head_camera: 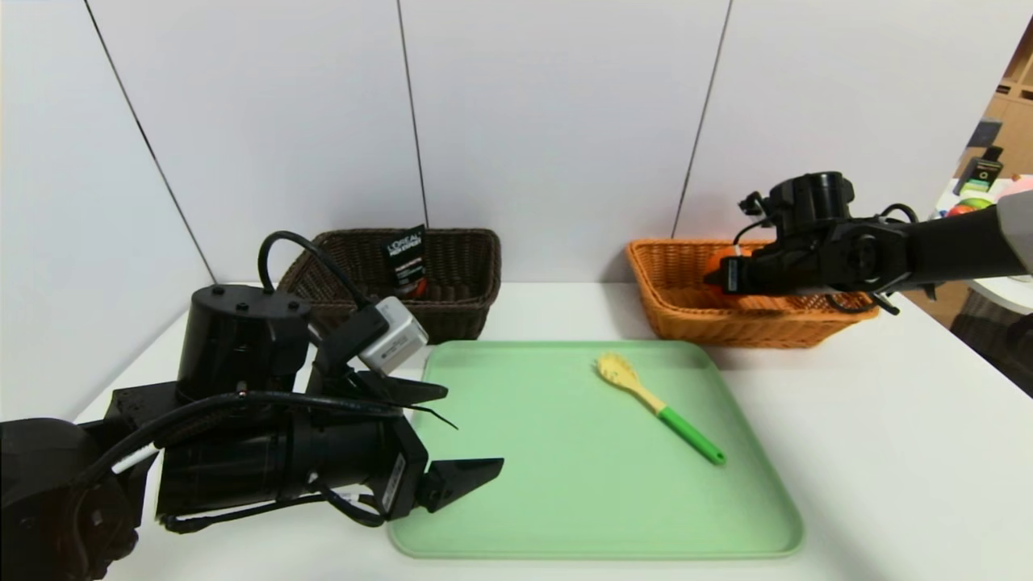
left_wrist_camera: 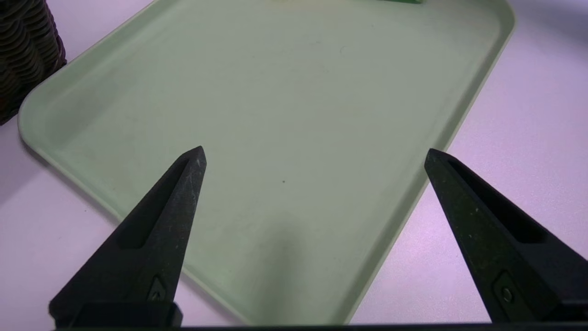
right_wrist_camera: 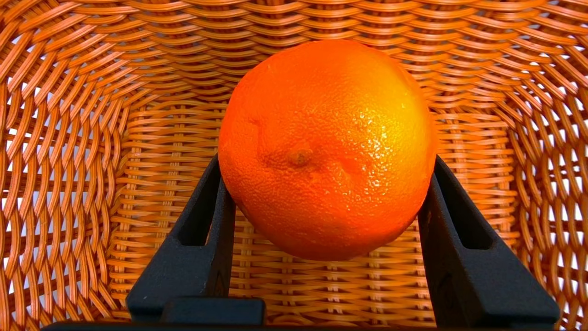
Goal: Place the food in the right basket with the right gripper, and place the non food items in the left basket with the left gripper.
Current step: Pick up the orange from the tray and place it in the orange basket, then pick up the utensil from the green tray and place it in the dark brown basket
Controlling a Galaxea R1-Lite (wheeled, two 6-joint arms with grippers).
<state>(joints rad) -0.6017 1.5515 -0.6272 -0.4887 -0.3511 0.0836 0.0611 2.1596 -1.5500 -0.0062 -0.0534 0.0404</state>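
The right gripper (right_wrist_camera: 321, 202) hangs inside the orange basket (head_camera: 686, 311), its jaws opening around the orange (right_wrist_camera: 326, 147) above the woven floor. The left gripper (left_wrist_camera: 314, 156) hovers with jaws wide apart over the green tray's (head_camera: 565, 484) near left corner. The spatula (head_camera: 658, 407) lies on the tray and the black tube (head_camera: 406, 258) stands in the dark basket (head_camera: 460, 274).
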